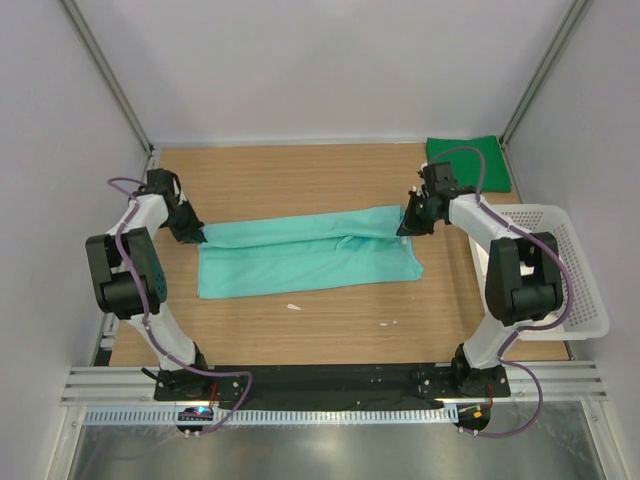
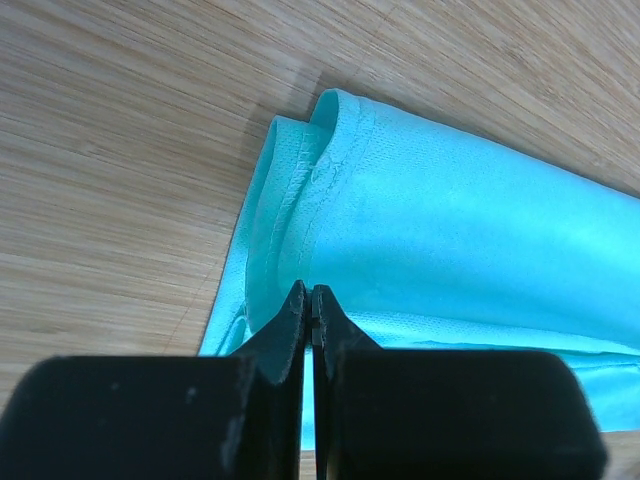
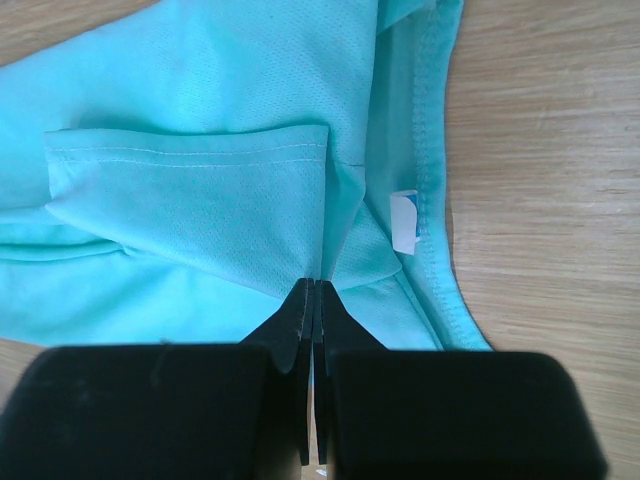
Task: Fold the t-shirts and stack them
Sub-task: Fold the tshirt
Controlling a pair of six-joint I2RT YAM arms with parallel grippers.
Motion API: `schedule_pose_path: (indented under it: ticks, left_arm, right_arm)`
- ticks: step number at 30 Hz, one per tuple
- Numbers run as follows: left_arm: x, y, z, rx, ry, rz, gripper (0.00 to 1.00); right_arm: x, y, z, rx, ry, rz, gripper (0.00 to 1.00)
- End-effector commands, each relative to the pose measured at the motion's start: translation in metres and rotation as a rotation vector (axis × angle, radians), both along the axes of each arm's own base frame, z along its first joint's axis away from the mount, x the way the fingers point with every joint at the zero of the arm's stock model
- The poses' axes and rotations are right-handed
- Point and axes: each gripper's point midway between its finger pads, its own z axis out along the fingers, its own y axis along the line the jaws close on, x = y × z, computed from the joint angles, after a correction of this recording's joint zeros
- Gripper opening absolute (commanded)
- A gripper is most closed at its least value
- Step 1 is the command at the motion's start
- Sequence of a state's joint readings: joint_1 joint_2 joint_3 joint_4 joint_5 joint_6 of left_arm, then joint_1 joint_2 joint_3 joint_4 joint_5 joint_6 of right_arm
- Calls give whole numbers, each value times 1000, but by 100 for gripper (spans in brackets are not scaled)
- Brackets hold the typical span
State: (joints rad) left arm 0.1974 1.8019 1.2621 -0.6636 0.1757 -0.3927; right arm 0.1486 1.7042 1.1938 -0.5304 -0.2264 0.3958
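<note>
The mint-teal t-shirt [image 1: 310, 255] lies as a long band across the middle of the wooden table, its far edge lifted at both ends. My left gripper [image 1: 196, 236] is shut on the shirt's left end; in the left wrist view the gripper [image 2: 308, 292] pinches the fabric next to a rolled hem [image 2: 300, 190]. My right gripper [image 1: 408, 226] is shut on the right end; in the right wrist view the gripper [image 3: 312, 285] pinches a crease of the shirt [image 3: 200, 200] near a white label [image 3: 404, 220]. The dark green t-shirt [image 1: 468, 160] lies folded at the back right. The white t-shirt lies in the basket, partly hidden by my right arm.
A white plastic lattice basket [image 1: 575, 270] stands at the right edge of the table, beside the right arm. Two small white scraps [image 1: 293, 307] lie on the wood in front of the shirt. Grey walls close in the back and sides.
</note>
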Motion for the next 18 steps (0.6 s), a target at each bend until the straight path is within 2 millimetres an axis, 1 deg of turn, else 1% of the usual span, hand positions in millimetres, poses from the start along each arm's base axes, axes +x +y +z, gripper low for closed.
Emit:
schedule_pose_path:
  ticks: [1, 2, 5, 12, 18]
  left_arm:
    - [4, 5, 0, 25, -6, 3, 0]
    - [3, 6, -2, 31, 0, -1, 0]
    - [1, 7, -7, 38, 12, -4, 0]
    - [0, 9, -15, 47, 28, 4, 0]
    - [4, 10, -19, 42, 31, 7, 0]
  right_arm:
    - [7, -2, 3, -9, -40, -1, 1]
    - [7, -2, -3, -11, -26, -1, 1]
    - [8, -4, -12, -23, -7, -4, 1]
    - [12, -6, -27, -41, 15, -9, 1]
    - [16, -7, -32, -49, 22, -6, 1]
